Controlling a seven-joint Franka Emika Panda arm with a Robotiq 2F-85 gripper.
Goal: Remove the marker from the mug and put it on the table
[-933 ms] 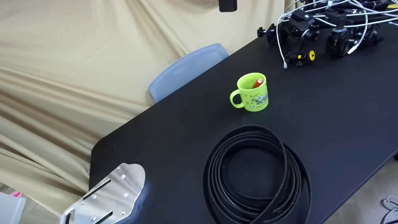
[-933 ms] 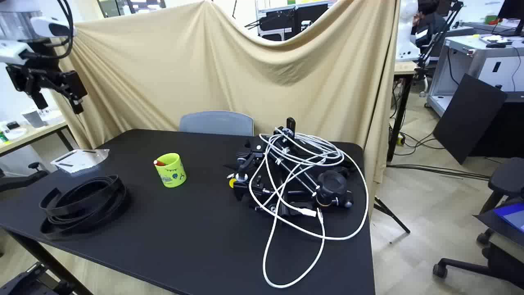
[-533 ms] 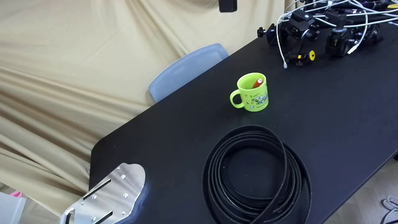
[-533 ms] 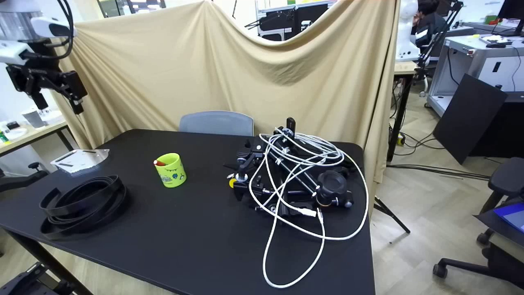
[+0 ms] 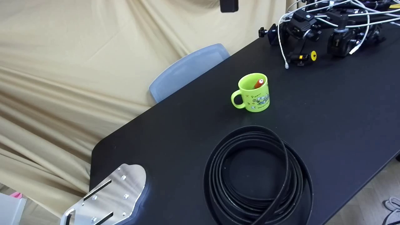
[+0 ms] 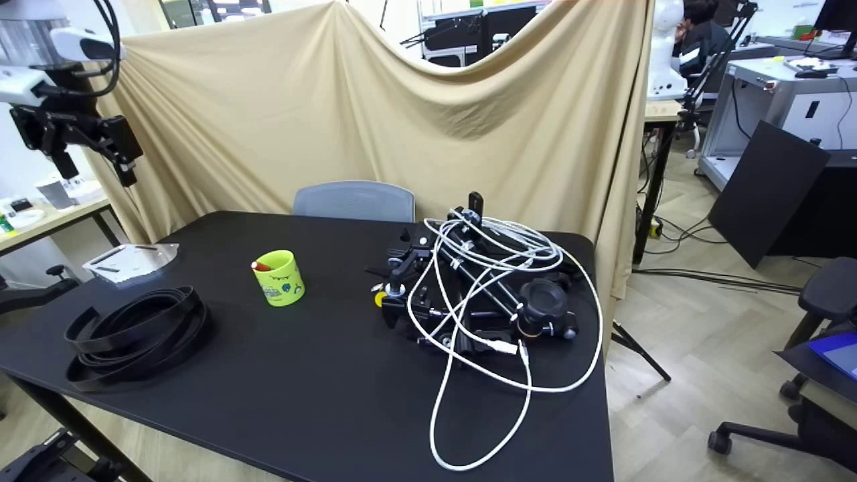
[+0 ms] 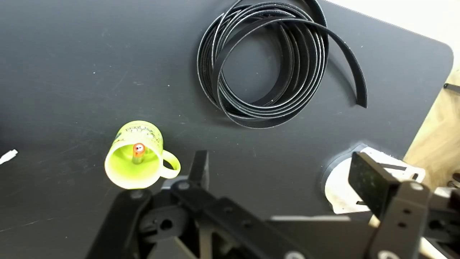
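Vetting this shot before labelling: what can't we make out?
Marker: lower part hidden by the wall of the mug in both exterior views.
Print on the mug: lettering too small to read in an exterior view.
Metal plate: partly hidden behind the gripper in the wrist view.
Dark block: cut off by the top edge in an exterior view; what it belongs to is unclear there.

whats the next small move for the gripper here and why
I'd probably shift the open gripper sideways, without lowering it, until it is over the mug. In the wrist view the mug lies left of both fingertips, and the marker leans inside it, red end up, so descending here would likely miss it.
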